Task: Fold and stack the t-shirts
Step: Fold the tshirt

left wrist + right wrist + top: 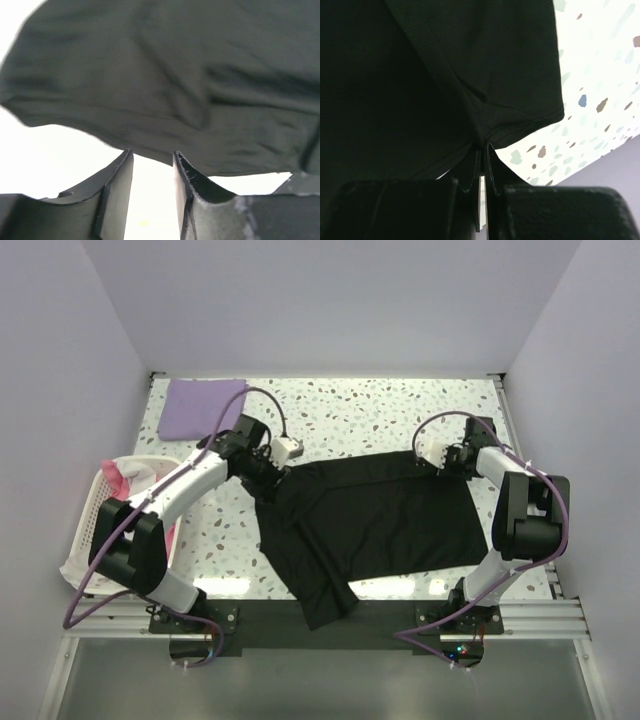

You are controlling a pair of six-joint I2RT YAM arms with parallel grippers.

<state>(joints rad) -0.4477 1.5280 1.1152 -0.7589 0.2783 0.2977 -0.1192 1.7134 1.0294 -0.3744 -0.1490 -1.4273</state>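
Black t-shirt (pixel 370 525) spread on the speckled surface (pixel 400 415), one sleeve drooping over the near edge.
Right fingers (pixel 492 170) pinch its far right hem; left fingers (pixel 117 195) stand narrowly apart at its far left edge, gripping nothing. Lavender t-shirt (pixel 200 407) lies folded in the far left corner, beyond the white basket (pixel 85 530).

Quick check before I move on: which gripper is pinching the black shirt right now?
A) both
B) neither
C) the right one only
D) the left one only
C: the right gripper is shut on an edge of the black shirt, while the left gripper stands open with nothing pinched in the gap.
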